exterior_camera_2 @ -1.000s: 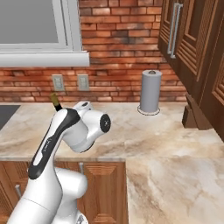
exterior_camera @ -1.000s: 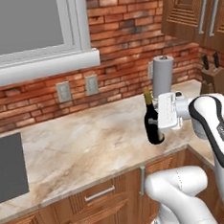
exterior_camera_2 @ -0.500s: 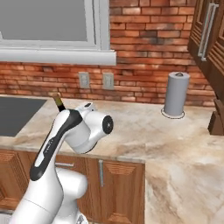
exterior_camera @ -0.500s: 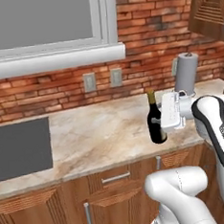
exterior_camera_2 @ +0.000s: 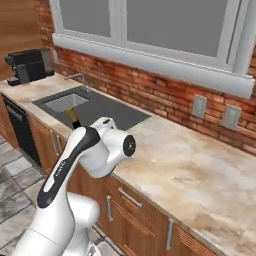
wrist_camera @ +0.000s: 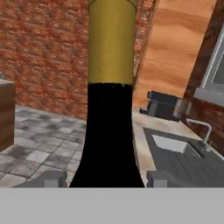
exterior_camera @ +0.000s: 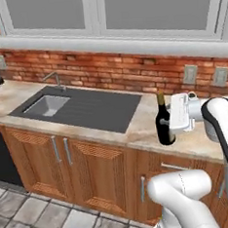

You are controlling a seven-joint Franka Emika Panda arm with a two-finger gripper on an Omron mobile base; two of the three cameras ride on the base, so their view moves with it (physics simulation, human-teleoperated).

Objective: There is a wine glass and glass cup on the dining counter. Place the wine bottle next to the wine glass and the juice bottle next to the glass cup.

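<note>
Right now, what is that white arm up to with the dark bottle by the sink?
The white robot arm has its gripper shut on the wine bottle, holding it upright by the body, just in front of the marbled worktop and to the right of the sink. The hand view looks straight up the bottle's gold foil neck. No glass or dining counter is in sight, so the bottle has yet to be set down.

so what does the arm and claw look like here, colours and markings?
The arm is glossy white with rounded, bulbous links and dark grey-black bands at the joints. One link carries a dark stripe with small pale lettering, too small to read. A dark round cap sits on the elbow joint. The claw is a boxy white hand; its finger tips are small and dark grey. No loose cables show.
</note>
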